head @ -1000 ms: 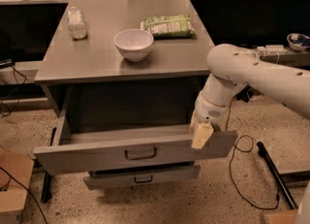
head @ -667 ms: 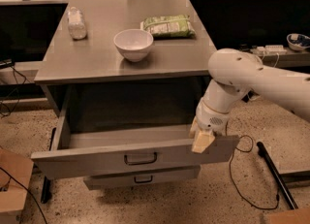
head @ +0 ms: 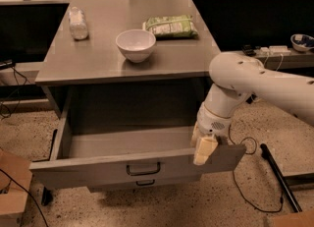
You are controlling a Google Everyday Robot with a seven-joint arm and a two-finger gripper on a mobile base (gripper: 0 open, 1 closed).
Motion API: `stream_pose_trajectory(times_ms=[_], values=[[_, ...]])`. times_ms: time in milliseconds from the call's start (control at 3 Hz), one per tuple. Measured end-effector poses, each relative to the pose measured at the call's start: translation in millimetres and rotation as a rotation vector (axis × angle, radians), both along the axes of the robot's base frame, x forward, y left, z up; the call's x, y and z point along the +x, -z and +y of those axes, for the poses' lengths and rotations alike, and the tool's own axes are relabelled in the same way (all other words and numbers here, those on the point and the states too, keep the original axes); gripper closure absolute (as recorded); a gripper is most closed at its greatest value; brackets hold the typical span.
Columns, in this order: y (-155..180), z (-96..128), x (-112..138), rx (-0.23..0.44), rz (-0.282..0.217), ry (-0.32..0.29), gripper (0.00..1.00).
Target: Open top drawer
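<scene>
The top drawer is a wide grey metal drawer pulled well out from under the grey table top; its deep plain tray shows empty. A small black loop handle sits at the middle of its front. A narrower drawer front peeps out below it. My gripper hangs from the white arm at the right part of the drawer's front rim, its cream fingers lying over that rim. The arm hides the drawer's right side.
On the table top stand a white bowl, a green snack bag and a clear plastic bottle. A cardboard box is at the left on the floor. Cables and a black bar lie at the right.
The drawer has slid further out toward the camera, and my gripper has moved with its front rim, forward.
</scene>
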State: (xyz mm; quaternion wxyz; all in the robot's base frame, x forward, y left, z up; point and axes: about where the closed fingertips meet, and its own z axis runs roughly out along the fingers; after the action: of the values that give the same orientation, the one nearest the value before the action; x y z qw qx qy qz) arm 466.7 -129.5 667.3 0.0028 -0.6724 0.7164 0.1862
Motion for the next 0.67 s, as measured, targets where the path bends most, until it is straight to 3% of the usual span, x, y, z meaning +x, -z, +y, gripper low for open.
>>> stream_pose_trajectory(times_ms=[333,667], values=[[0.9,-0.6,-9.6,-0.034,0.025,-0.017,0.02],[3.5,-8.7,-37.5,-0.077,0.087,-0.009,0.00]])
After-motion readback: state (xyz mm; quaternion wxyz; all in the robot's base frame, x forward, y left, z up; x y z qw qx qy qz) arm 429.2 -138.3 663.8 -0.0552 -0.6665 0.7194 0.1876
